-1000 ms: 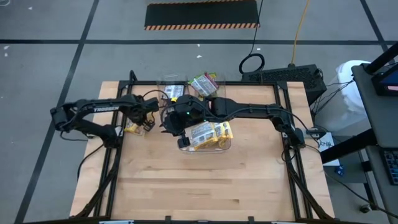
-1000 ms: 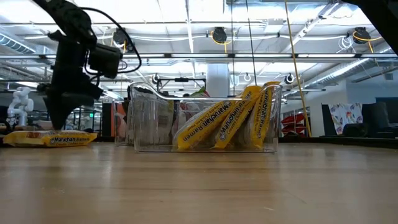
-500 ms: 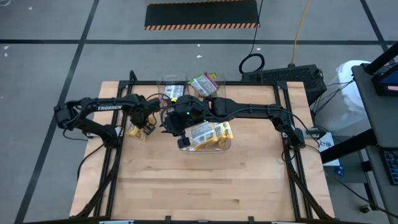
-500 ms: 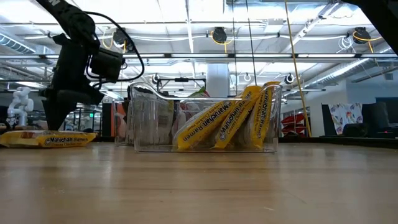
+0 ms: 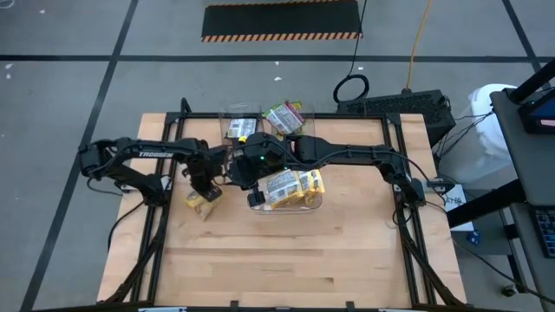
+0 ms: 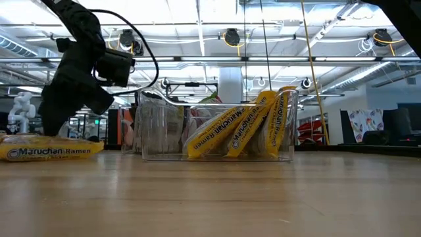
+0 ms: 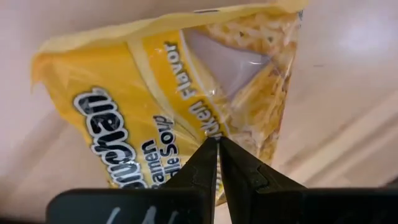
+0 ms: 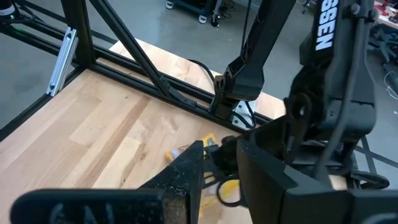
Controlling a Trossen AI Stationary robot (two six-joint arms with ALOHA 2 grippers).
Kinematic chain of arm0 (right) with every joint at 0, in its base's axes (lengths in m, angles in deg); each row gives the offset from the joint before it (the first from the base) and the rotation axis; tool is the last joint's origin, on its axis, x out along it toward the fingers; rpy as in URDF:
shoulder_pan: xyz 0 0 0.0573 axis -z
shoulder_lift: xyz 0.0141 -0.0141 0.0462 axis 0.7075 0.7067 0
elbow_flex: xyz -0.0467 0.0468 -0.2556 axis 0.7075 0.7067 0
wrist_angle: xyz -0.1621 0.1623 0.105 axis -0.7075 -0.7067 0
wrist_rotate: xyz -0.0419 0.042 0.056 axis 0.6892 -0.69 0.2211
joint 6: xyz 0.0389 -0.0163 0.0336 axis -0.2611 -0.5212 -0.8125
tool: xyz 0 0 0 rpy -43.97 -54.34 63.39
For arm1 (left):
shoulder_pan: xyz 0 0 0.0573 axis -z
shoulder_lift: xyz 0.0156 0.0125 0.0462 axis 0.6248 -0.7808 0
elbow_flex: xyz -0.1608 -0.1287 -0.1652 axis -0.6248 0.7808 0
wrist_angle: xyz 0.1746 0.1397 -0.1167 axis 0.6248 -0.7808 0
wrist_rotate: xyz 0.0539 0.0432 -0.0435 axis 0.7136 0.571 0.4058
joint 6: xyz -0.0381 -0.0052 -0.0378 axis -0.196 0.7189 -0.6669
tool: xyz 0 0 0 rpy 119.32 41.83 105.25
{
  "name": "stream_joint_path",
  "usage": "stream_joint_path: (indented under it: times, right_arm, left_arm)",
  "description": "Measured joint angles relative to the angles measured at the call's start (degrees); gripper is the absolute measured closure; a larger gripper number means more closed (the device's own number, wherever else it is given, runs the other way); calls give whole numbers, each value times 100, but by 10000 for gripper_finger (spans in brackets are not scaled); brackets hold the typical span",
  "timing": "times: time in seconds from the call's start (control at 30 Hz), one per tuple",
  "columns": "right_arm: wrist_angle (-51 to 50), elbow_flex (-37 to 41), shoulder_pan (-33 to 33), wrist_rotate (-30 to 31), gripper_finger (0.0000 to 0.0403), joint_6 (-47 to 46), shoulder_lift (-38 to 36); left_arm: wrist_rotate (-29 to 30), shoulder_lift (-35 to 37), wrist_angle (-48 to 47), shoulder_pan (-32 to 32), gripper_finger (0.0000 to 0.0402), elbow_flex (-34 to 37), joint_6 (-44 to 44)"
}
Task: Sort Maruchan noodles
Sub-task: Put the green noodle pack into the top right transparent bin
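Note:
A yellow Maruchan noodle packet (image 5: 201,202) lies flat on the wooden table at the left (image 6: 49,149). My left gripper (image 5: 202,183) comes down on it from above, fingers shut (image 7: 217,142). My right gripper (image 5: 236,169) hangs open, high over the table's middle, holding nothing (image 8: 217,177). It is beside a clear bin (image 5: 312,204) in which several yellow packets (image 6: 237,128) lean on edge. More packets, some of them green (image 5: 284,115), lie at the far edge. My left gripper has its shut fingertips (image 7: 208,155) on the packet's printed top face (image 7: 186,118), near the clear window. The fingers slant down from above. The packet lies flat on the table under them. I cannot tell whether wrapper film is pinched between the tips.
A second clear bin (image 5: 243,126) stands at the far edge, left of the green packets. Black frame rails (image 5: 152,225) run along the table's left and right sides. Bare wood (image 5: 286,260) fills the near half of the table.
My left gripper has gone toward the table's near edge and a little to the right, rolling its wrist as it went. The yellow packet has slid along the table with it and turned about, staying flat.

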Motion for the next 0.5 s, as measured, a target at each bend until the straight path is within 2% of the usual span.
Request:
stream_joint_path:
  times: [0.33,0.43,0.5]
  right_arm:
    - [7,0,-2,-1,310,0,0]
    - [7,0,-2,-2,310,0,0]
    - [7,0,-2,-2,310,0,0]
  left_arm:
    - [-840,2,1143,1103,376,-2,-685]
    - [-800,4,1477,1412,376,-4,-850]
    - [-414,17,1577,1549,376,-9,-915]
